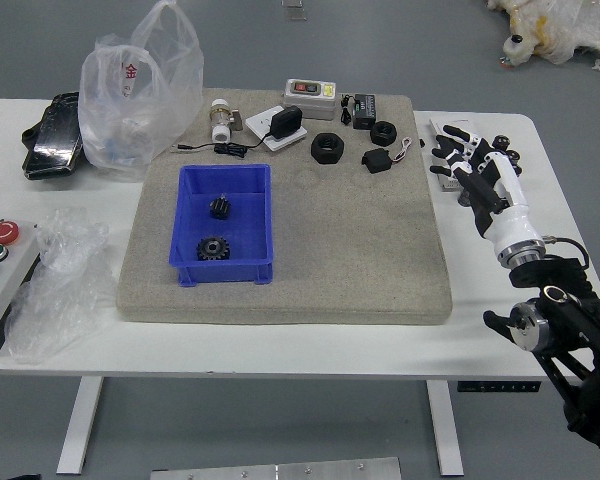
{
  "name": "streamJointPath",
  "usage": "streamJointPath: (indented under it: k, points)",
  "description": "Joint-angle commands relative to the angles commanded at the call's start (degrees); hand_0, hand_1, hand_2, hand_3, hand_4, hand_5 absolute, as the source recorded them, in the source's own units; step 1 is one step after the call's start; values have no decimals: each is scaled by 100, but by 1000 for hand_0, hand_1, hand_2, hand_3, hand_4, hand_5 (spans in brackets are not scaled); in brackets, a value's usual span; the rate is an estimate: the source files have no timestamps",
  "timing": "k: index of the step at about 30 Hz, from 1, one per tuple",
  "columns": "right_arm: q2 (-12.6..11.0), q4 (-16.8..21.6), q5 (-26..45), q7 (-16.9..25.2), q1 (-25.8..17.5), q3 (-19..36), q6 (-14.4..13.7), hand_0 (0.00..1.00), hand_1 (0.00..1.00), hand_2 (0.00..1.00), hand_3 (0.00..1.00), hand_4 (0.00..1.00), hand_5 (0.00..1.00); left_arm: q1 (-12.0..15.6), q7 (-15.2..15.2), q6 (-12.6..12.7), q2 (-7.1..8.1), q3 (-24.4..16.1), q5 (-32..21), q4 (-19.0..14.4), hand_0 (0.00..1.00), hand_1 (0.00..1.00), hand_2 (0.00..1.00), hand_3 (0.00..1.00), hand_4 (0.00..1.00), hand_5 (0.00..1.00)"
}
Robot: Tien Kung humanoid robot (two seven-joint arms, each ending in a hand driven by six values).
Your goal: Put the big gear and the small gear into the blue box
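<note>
Head view: see big gear (213, 248) toward the near side and small gear (220, 208) behind it, apart, inside blue box (222, 272), presumably for containment by its walls. Holds nothing in right hand (488, 193), fingers spread over right side of counter (470, 265), likely to leave both gears undisturbed; looks done, needs no further placing.

Glossy blue plastic box (180, 240) on matt, rough grey-beige mat (360, 260).

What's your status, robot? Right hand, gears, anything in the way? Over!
Right hand: fingers spread, holding nothing, over the table's right side. Big gear and small gear: both in the blue box. Nothing seen covering the gears. Over.
</note>
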Motion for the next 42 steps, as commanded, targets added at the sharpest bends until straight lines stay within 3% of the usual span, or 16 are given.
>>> streamJointPath:
  k: [6, 17, 42]
  points:
    - [-6, 112, 446, 204, -87, 318, 173, 624, 704, 731, 721, 762, 421, 69, -58, 37, -9, 99, -175, 12, 650, 540, 555, 702, 672, 349]
    - [98, -93, 1406, 492, -205, 576, 445, 585, 657, 697, 708, 754, 445, 71, -164, 75, -64, 270, -441, 41, 651, 542, 555, 702, 672, 350]
    - [120, -139, 1687, 508, -257, 678, 595, 576, 639, 685, 697, 758, 480, 52, -315, 62, -143, 483, -632, 86, 651, 540, 556, 702, 673, 351]
